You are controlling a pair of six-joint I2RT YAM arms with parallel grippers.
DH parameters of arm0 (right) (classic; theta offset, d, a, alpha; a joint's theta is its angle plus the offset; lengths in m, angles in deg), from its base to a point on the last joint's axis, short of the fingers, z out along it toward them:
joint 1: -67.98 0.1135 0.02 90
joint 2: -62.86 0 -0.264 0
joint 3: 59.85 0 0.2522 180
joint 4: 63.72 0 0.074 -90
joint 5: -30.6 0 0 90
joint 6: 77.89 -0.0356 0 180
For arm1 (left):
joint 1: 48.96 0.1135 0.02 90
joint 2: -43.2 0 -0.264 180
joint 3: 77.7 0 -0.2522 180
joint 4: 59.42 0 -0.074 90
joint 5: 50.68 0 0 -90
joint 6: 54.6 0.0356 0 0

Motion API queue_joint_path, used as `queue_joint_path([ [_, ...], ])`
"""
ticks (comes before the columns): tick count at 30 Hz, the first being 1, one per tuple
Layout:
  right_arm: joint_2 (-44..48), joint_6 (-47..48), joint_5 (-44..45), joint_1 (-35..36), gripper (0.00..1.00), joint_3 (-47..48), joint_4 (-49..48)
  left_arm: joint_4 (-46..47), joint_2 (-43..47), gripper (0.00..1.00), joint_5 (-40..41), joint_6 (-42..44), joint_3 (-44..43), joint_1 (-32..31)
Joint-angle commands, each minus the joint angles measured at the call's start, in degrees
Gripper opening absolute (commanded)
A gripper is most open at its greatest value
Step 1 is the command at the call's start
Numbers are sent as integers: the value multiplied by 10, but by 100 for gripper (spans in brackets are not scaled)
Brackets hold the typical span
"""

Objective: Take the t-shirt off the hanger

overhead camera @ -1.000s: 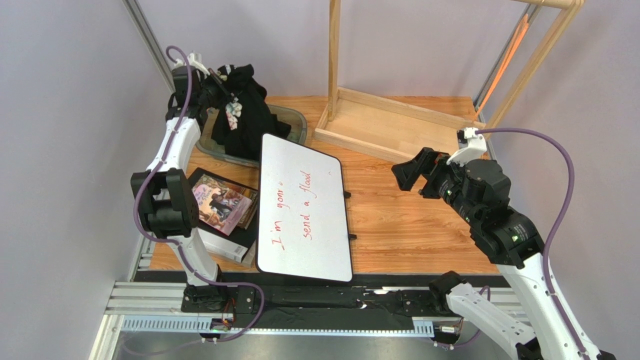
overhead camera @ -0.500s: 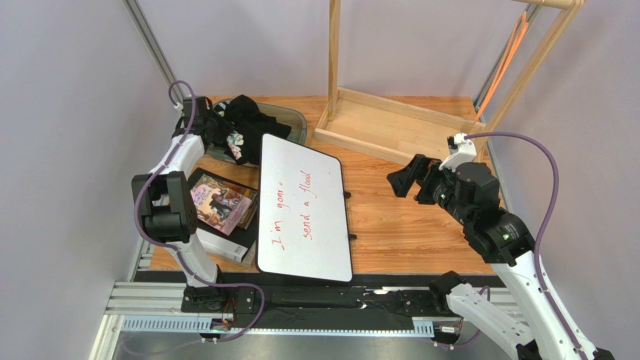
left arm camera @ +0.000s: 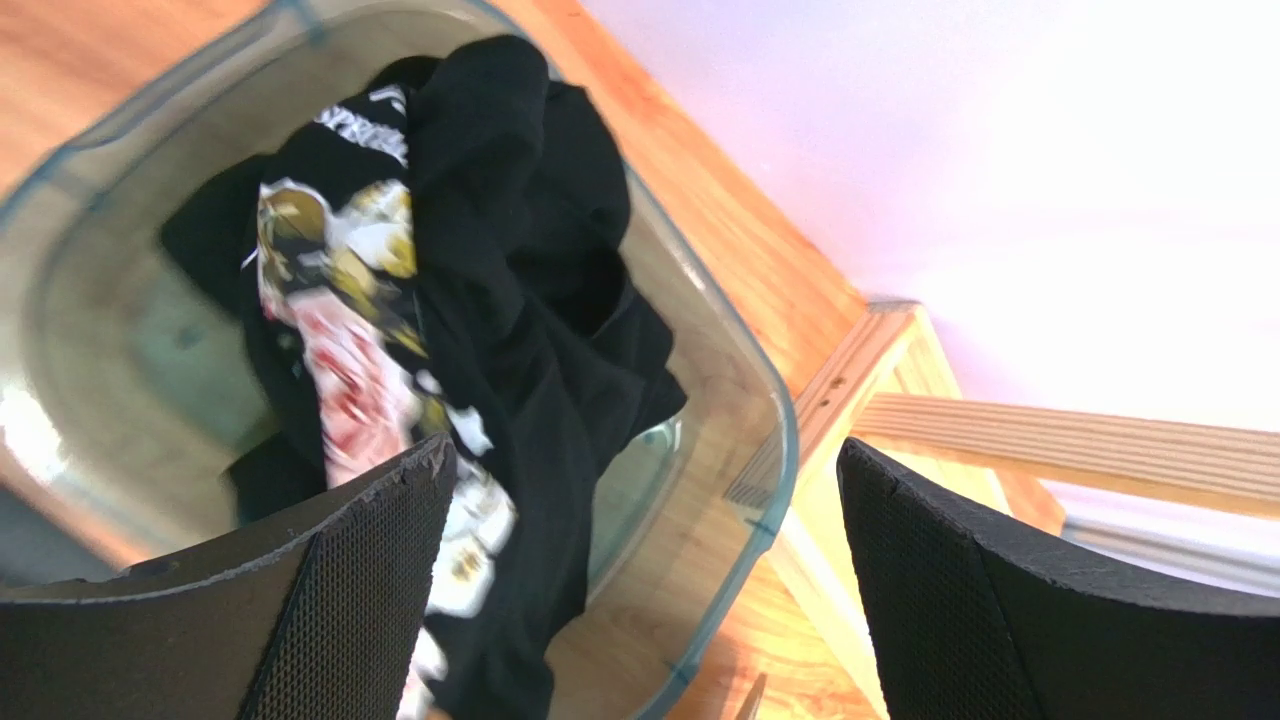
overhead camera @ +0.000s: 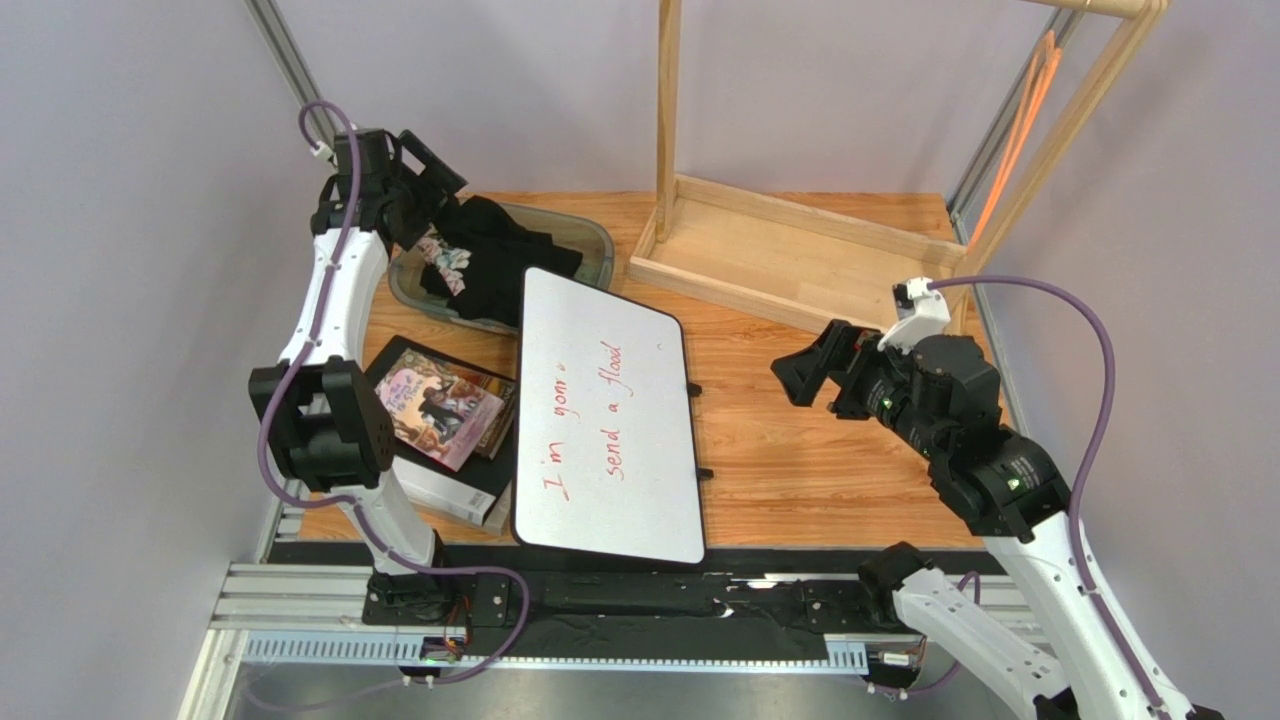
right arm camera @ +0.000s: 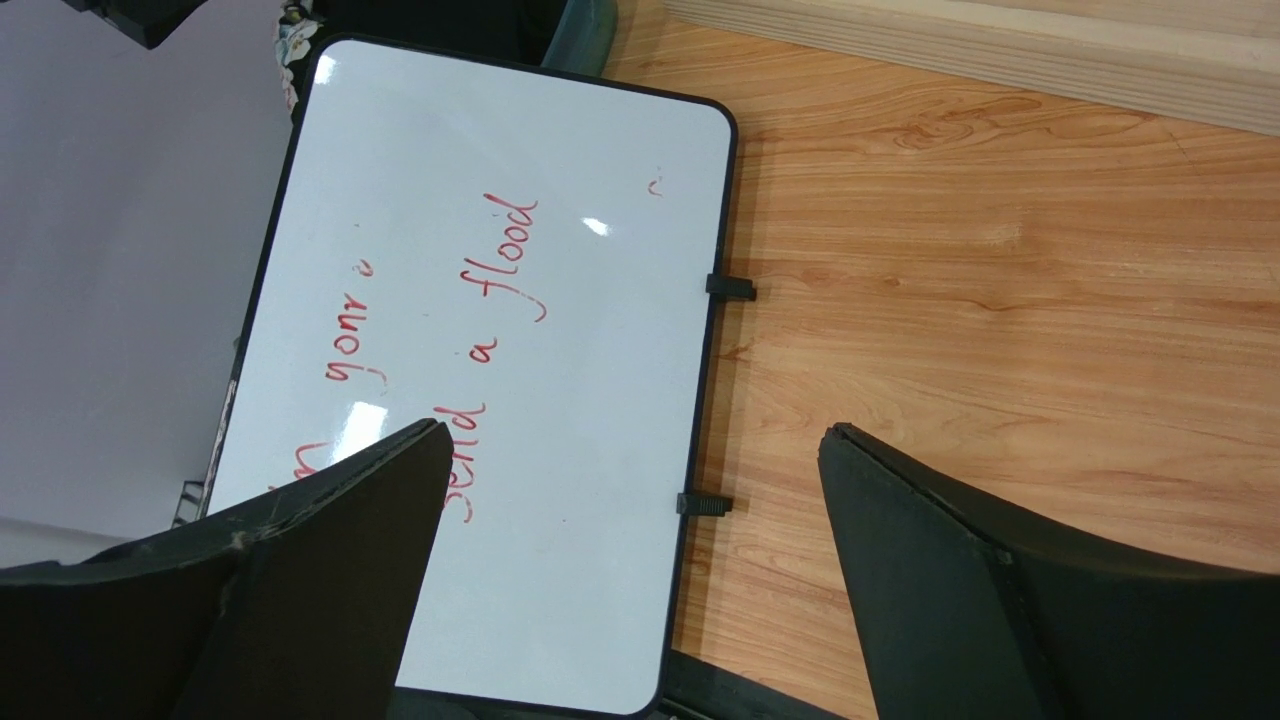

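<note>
The left gripper has just let go. A second ago it was clamped on a dark bundle of cloth held up over the bin. It then dipped low into the bin. Now its jaws stand wide apart with nothing between them, and the arm has lifted up and back.

The t-shirt lies straight below those open fingers, crumpled in the clear bin. The rose print is folded up on the side facing the gripper, and a black fold slumps against the rim. Nothing touches it.

The right gripper is also spread open and holds nothing. It hovers above the bare wood with the whiteboard under its left finger. It has drifted a little toward the board, but it plays no part in the drop.

The hanger is well away from both hands. It hangs from the top rail of the wooden rack, up past the right arm. From here it is a thin orange outline, and I see no cloth on it.

To me that says the job is as good as done: the shirt is off the hanger, put down and released. Only pulling the left arm back from the bin seems to be left. A stack of books sits near the left arm's elbow, untouched.
</note>
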Motion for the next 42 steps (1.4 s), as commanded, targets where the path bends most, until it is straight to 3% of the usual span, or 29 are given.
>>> queue_joint_path([
  [1,16,-8,-16,1,100,-11,-8,-95,93,99,43,-1,14,-4],
  [7,28,-23,-29,2,100,-41,-20,-53,263,100,6,66,147,-50],
  [16,63,-78,-66,1,100,-150,-108,19,495,100,-67,150,277,-332],
  [17,78,-89,-67,2,100,-176,-116,32,514,100,-73,157,316,-380],
  [20,110,-106,-82,2,100,-224,-169,87,626,99,-73,155,436,-440],
  [24,202,-129,-89,2,100,-348,-271,152,847,99,-68,138,591,-443],
  [30,349,-186,-64,2,100,-514,-365,112,1095,99,-59,118,722,-443],
  [32,432,-205,-46,2,100,-566,-356,98,1064,100,-80,137,714,-443],
  [35,408,-209,-27,2,100,-602,-363,134,1092,99,-89,125,756,-444],
  [42,435,-187,-4,2,100,-628,-364,350,1099,99,-174,62,847,-444],
])
